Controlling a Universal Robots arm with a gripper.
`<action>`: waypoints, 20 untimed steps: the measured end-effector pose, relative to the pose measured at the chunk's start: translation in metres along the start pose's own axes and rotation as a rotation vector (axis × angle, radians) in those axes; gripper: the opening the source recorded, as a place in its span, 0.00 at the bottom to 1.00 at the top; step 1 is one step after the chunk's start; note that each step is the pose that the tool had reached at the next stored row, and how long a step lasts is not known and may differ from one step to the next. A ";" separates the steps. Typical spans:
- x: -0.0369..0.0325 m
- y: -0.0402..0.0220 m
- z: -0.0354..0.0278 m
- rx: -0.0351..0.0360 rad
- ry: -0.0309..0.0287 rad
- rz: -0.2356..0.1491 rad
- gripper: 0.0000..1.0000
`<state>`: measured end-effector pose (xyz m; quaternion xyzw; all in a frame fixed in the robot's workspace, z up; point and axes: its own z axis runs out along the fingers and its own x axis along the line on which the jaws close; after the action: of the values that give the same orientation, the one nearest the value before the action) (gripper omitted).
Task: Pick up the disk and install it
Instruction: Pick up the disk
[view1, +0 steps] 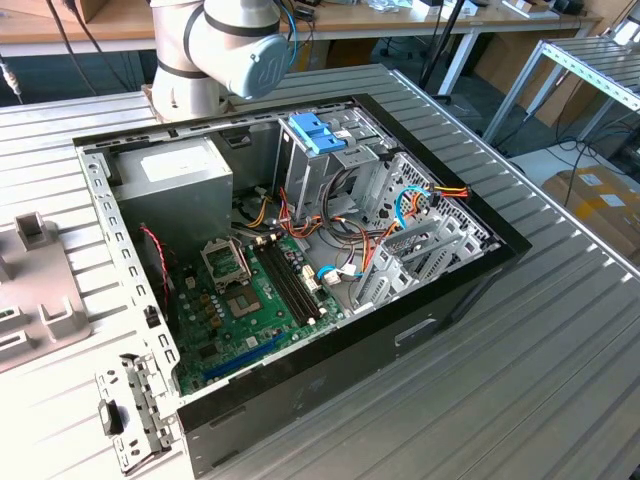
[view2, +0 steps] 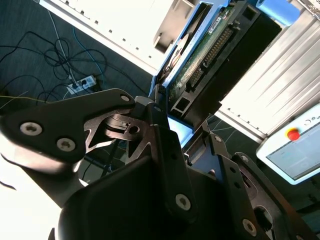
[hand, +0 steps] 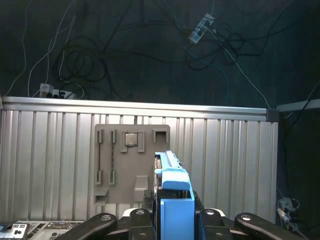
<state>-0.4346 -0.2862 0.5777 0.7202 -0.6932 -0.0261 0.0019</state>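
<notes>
In the first wrist view the disk (hand: 176, 197) stands on edge between my gripper's fingers (hand: 137, 220). Its bright blue carrier faces the camera and its far end reaches out over a grey holder plate (hand: 131, 165). My gripper (hand: 175, 222) is shut on the disk. The second wrist view shows the disk (view2: 210, 50) from the side, with a dark body, a green circuit board and a blue tab (view2: 277, 10) at the far end. There too my gripper (view2: 172, 117) clamps its near end.
The open computer case (view1: 470, 275) lies on the ribbed metal table (view1: 560, 380). It holds a pale blue bracket (view1: 315, 132) on the drive cage and a grey box (view1: 175, 180). The grey holder plate (view1: 40, 290) sits at the exterior view's left. The arm's base (view1: 215, 50) stands behind the case.
</notes>
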 end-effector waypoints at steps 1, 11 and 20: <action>0.0001 -0.0006 0.0000 0.0000 0.0001 0.000 0.37; 0.0005 -0.0059 -0.0002 0.0000 0.0000 0.000 0.37; 0.0010 -0.0126 -0.0004 0.0000 0.0000 0.000 0.37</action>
<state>-0.4219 -0.2867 0.5776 0.7203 -0.6932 -0.0261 0.0019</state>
